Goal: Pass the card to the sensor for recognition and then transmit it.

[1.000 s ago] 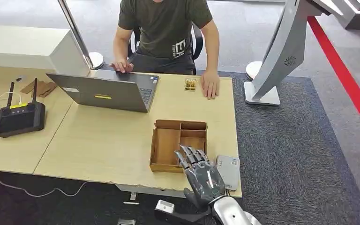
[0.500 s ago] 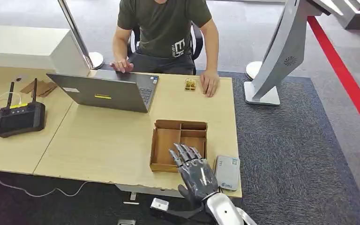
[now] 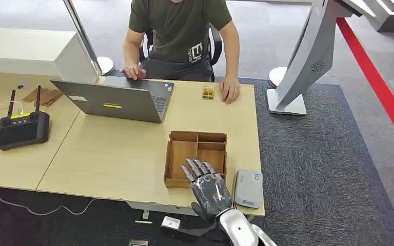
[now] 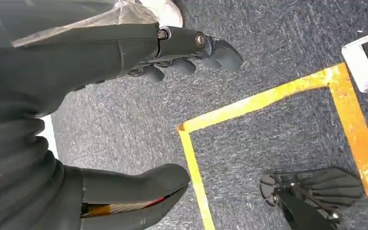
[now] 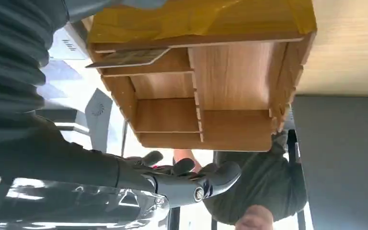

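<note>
Landmark: the cardboard tray [image 3: 195,158] on the bench [image 3: 113,154].

Right hand [image 3: 208,185]: above the tray's near right corner, fingers spread and extended, holding nothing. Left hand [image 4: 139,120]: hanging over the carpet [image 4: 268,62], fingers apart, nothing between them.

Card [image 5: 124,57]: in the right wrist view, a thin flat piece lies in the tray compartment nearest the hand; this is judged to be the card. Sensor [image 3: 249,188]: the grey flat device just right of the tray, at the bench edge.

Risks:
- The card lies tilted, propped on the compartment walls. Fingers may slide over it or strike a wall and shift the light tray.
- A pushed tray could nudge the sensor toward the bench edge.

Not determinable:
- In the head view the right hand covers the card's compartment.
- Card markings are unreadable.
- The seated person [image 3: 182,31] is cut off at the frame
</note>
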